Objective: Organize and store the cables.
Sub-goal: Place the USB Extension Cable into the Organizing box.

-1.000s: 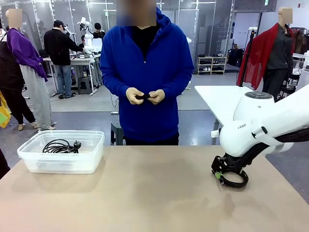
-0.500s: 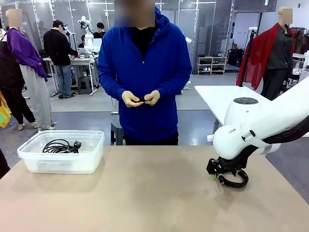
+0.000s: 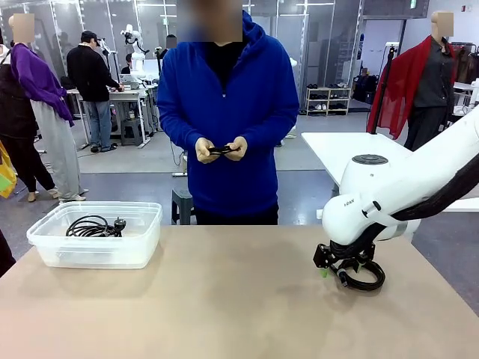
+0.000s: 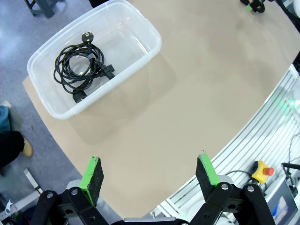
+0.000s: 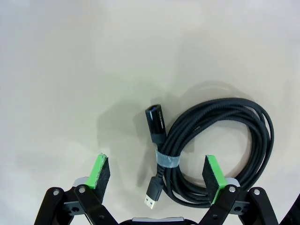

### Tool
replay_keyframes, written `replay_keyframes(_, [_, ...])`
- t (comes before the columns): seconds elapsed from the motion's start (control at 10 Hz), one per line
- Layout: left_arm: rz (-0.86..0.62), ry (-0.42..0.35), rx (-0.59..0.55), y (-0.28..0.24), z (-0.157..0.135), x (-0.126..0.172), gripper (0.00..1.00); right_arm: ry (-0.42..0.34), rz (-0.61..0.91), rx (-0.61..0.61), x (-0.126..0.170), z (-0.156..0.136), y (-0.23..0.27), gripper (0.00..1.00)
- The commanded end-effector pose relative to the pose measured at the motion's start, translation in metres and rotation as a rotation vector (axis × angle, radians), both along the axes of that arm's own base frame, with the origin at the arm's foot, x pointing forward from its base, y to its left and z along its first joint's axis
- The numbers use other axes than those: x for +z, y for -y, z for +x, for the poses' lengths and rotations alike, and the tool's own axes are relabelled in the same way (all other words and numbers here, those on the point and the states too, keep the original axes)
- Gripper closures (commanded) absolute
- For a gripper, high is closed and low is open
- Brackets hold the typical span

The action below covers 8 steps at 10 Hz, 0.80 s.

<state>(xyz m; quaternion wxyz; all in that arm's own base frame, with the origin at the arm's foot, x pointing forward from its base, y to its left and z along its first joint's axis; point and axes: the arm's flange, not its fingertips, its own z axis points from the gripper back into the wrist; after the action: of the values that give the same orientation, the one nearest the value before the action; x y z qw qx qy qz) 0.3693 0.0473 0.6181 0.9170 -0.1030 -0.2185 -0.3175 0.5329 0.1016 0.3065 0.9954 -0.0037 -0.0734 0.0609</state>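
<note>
Black braided USB cable [image 5: 225,117], coiled and cinched with a grey band [image 5: 167,160], lies flat on the tan counter [image 3: 224,299] over on the robot's right, and the right gripper [image 5: 155,161] is right down on top of it! Its jaws stand wide. The green pads [image 5: 100,171] sit either side of the banded stretch and the USB plug [image 5: 152,199], one of them over the coil's own strands, and nothing is pinched yet. From the front, that same coil [image 3: 364,283] peeks out just beneath the right gripper [image 3: 334,269], low against the counter.

Across at the far left, a clear plastic bin [image 3: 93,206] sits on the counter, and inside it a power cable [image 3: 91,226] with a round plug rests in a loose bundle. The left gripper [image 4: 149,161] hangs high above, looking down on the bin [image 4: 154,42] and its power cable [image 4: 77,70], jaws spread wide and empty.

At the far side, a person [image 3: 224,97] in a blue hoodie stands with both hands [image 3: 206,149] together at the waist. The fingers are on a small black item [image 3: 222,149], too small to tell what it is.
</note>
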Motion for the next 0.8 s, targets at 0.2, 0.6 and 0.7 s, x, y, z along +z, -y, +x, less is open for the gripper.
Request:
replay_keyframes(0.2, [0.003,0.0,0.005,-0.0009,-0.0006,0.0009,0.0,0.009,-0.002,-0.054,-0.0058,0.0109,-0.0041,0.67])
replay_keyframes(0.6, [0.003,0.0,0.005,-0.0009,-0.0006,0.0009,0.0,-0.008,-0.012,-0.073,-0.0057,0.0074,-0.0024,1.0])
replay_keyframes(0.7, [0.003,0.0,0.005,-0.0009,-0.0006,0.0009,0.0,-0.005,-0.02,-0.082,-0.0063,0.0075,-0.0011,1.0])
